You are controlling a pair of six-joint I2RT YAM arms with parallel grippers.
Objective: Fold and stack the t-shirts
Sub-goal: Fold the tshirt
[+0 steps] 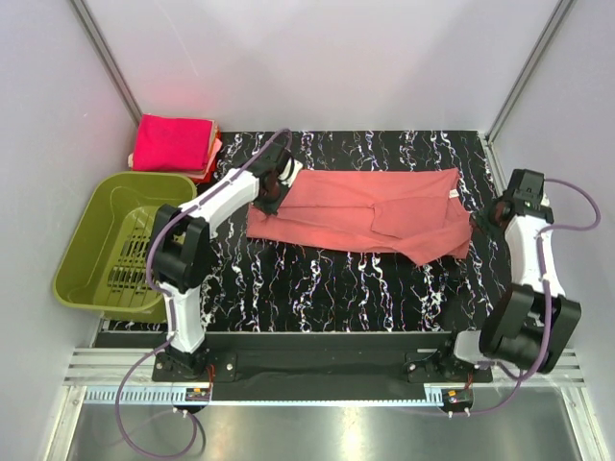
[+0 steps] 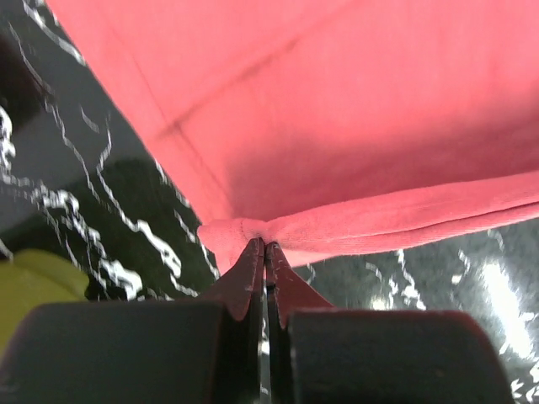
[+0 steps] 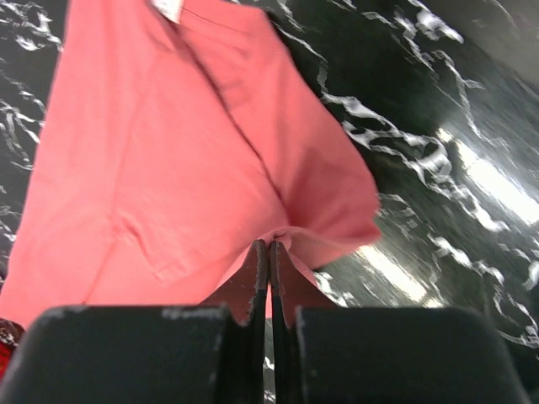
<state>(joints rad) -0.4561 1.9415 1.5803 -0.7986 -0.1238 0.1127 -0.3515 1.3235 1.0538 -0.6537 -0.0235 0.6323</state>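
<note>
We count one shirt (image 1: 360,211) spread mid-table and one stack of folded shirts (image 1: 173,144) at its far left corner, layers too tight to number. We also count one basket (image 1: 82,240), one left arm (image 1: 197,226) and one right arm (image 1: 528,250).

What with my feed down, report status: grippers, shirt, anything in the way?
Left gripper shut on salmon t-shirt, left end. Right gripper shut on its right end. Shirt spread between them, partly folded. Pink stack and basket off left, not obstructing.
</note>
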